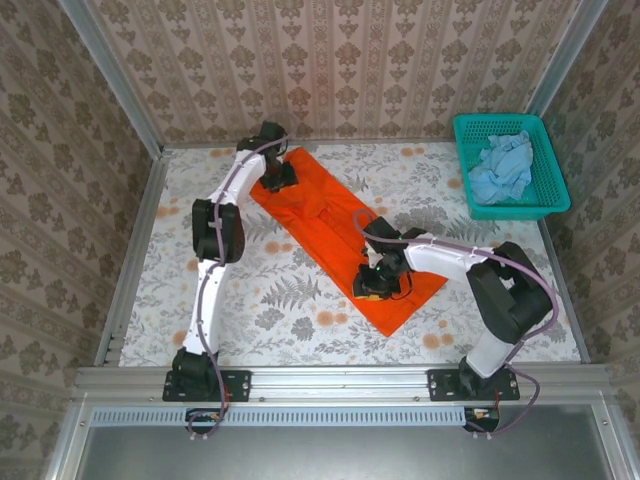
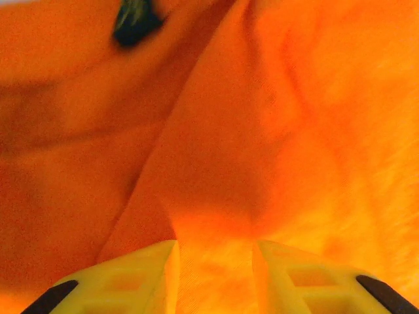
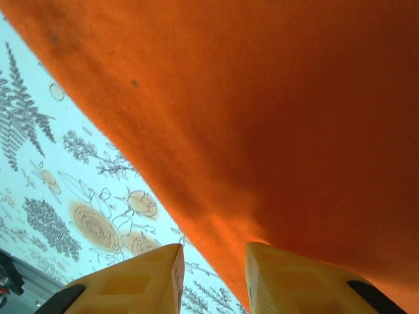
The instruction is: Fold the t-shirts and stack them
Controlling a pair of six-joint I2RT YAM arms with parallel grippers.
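- Right gripper [image 3: 213, 252], nearest the bases: its yellow fingers are drawn close, still closing at the long edge of the large bright orange cloth t-shirt [image 1: 320, 215], just above the flower-printed table [image 1: 260, 290].
- The shirt lies as a long strip, slanting away from the near hem toward the far left.
- Left gripper [image 2: 215, 245], at the far end: part open at a raised ridge of cloth, near the dark neck label [image 2: 134, 26].
- The step looks like turning the shirt straight. Next, the right gripper should finish closing on the cloth.
- Farthest, well apart: the pale blue cloth t-shirt [image 1: 503, 165], crumpled in the teal plastic mesh basket [image 1: 520, 211], not yet folded.
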